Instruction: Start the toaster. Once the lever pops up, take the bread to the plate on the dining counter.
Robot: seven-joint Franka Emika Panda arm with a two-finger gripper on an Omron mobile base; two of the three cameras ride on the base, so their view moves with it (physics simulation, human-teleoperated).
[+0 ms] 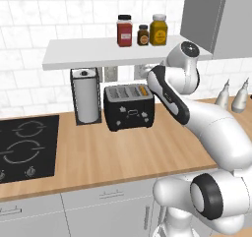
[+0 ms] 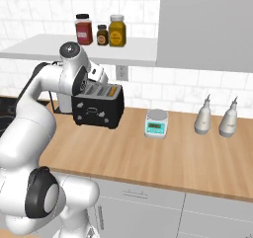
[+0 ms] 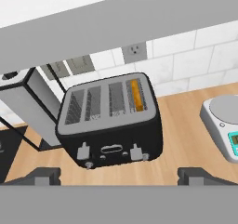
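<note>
The black toaster (image 1: 129, 105) (image 2: 98, 108) (image 3: 111, 125) stands on the wood worktop below a wall shelf. The bread (image 3: 135, 94) (image 1: 143, 90) (image 2: 113, 91) sits down in its rightmost slot, with just its golden edge showing. Two small grey levers (image 3: 83, 151) sit low on the toaster's front face. My gripper (image 3: 120, 175) hangs open above and in front of the toaster, tilted down at it, with nothing between its fingers (image 3: 44, 175). The hand (image 2: 94, 81) hovers well short of the toaster's top. The plate and the dining counter are out of view.
A paper-towel holder (image 1: 87, 96) (image 3: 23, 102) stands close on the toaster's left, and the shelf (image 1: 98, 54) with three jars hangs low above it. A cooktop (image 1: 24, 147) lies further left. A small scale (image 2: 156, 123) and two bottles (image 2: 203, 116) stand to the right.
</note>
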